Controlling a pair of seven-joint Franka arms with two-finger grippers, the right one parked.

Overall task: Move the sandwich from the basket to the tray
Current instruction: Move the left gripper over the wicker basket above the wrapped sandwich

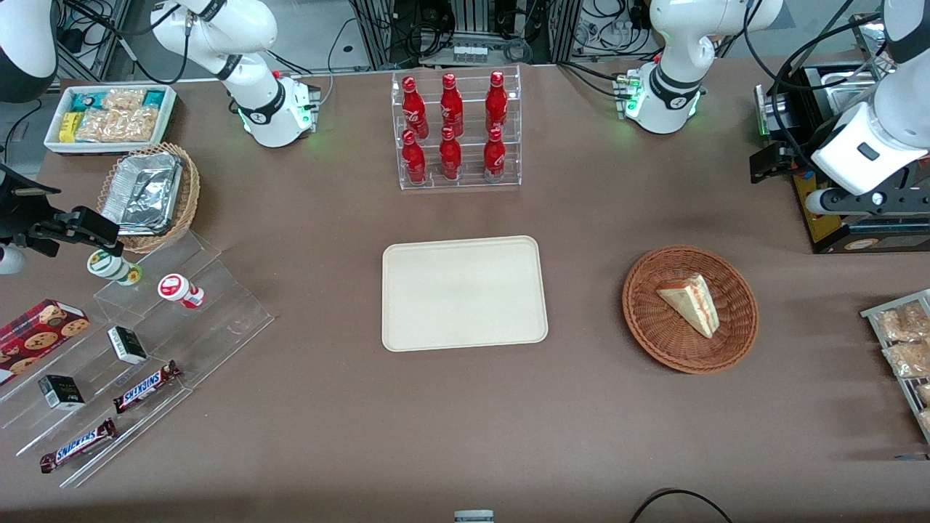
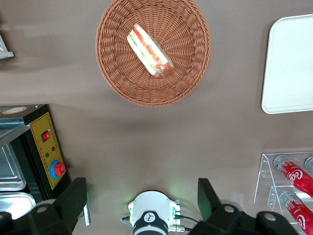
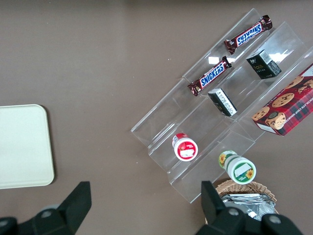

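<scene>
The sandwich (image 1: pixel 691 303) lies in the reddish-brown wicker basket (image 1: pixel 689 308) on the brown worktop (image 1: pixel 327 407), its red and green filling edge showing in the left wrist view (image 2: pixel 149 50). The basket (image 2: pixel 153 51) sits beside the cream tray (image 1: pixel 464 293), apart from it, toward the working arm's end of the worktop. The tray is bare — nothing rests on it.

The gripper (image 2: pixel 142 201) hangs well above the worktop, its jaws spread wide apart and holding nothing. The sandwich is well clear of the jaws — not between them, but off ahead of the fingers (image 2: pixel 209 195), with bare worktop showing between. A rack of red bottles (image 1: pixel 456 129) stands farther from the front camera than the tray.
</scene>
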